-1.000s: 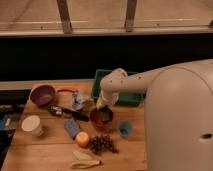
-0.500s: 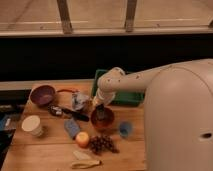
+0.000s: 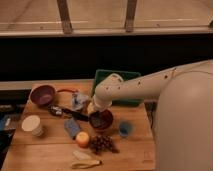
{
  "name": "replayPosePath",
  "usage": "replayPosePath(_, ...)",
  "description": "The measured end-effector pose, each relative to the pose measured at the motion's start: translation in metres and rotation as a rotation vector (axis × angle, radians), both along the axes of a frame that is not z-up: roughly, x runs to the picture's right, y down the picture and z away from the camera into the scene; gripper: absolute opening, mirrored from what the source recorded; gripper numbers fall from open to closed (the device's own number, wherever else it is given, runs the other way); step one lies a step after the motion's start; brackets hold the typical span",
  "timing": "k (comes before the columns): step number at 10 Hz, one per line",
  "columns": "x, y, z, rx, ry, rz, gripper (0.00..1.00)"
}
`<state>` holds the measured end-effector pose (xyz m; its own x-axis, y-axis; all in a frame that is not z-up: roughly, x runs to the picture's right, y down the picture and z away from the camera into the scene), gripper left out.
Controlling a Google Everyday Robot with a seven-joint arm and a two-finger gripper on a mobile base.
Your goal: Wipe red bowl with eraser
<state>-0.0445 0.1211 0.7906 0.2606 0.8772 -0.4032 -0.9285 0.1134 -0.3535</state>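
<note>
Red bowl (image 3: 105,123) — pincer (image 3: 95,114) over it.

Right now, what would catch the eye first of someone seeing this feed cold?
The big white arm reaching in from the right dominates, with its gripper down at the red bowl in the middle of the wooden table. Next come the green tray behind the arm and the purple bowl at the far left.

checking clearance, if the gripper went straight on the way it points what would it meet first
Most likely the inside of the red bowl: the gripper points down into it at one edge. Depth is unclear, so it may already touch.
</note>
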Motion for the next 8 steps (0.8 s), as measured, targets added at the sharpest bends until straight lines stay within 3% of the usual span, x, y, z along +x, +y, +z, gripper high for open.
replayPosePath(3, 0.019, -0.004, 0.004, -0.003, 0.050, 0.000, 0.00)
replayPosePath(5, 0.031, -0.007, 0.022, -0.021, 0.089, 0.003, 0.00)
replayPosePath(8, 0.036, -0.015, 0.037, -0.025, 0.097, 0.003, 0.00)
